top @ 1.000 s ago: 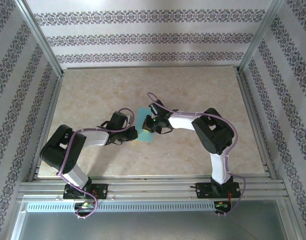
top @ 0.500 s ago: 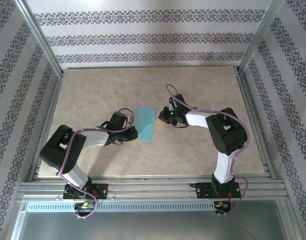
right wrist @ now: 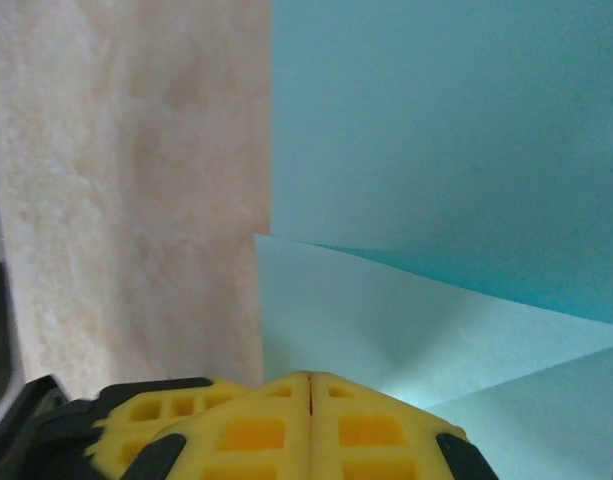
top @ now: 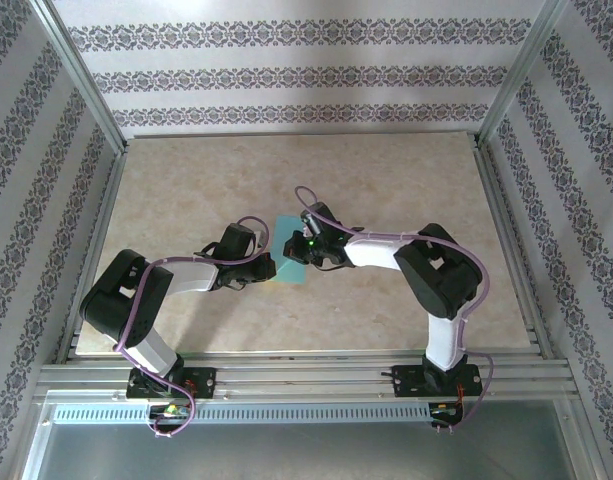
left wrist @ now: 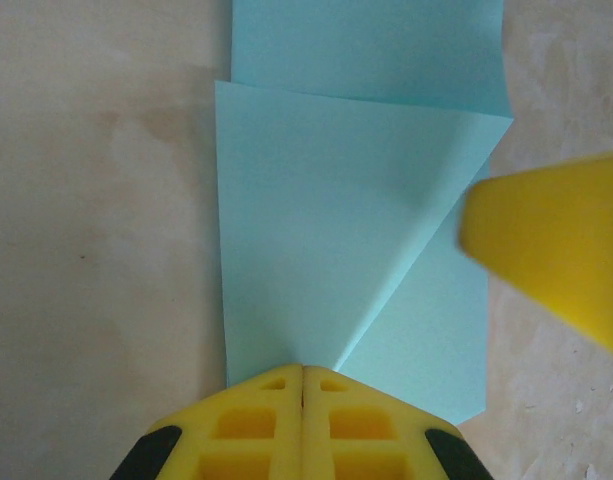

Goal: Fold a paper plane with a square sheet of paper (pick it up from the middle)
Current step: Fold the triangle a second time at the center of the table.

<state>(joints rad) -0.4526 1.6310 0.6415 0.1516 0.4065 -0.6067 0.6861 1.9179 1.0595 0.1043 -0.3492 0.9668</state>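
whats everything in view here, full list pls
sheet of paper: one, turquoise, partly folded, mid-table between the grippers
table: one, beige marbled, under everything
walls: three, white with grey patterned stripes, left, back, right
frame: one, silver metal, around the table
left arm: one, black and white, near left
right arm: one, black and white, near right
left gripper: one, yellow, shut, tip on the paper
right gripper: one, yellow, shut, tip just above the paper
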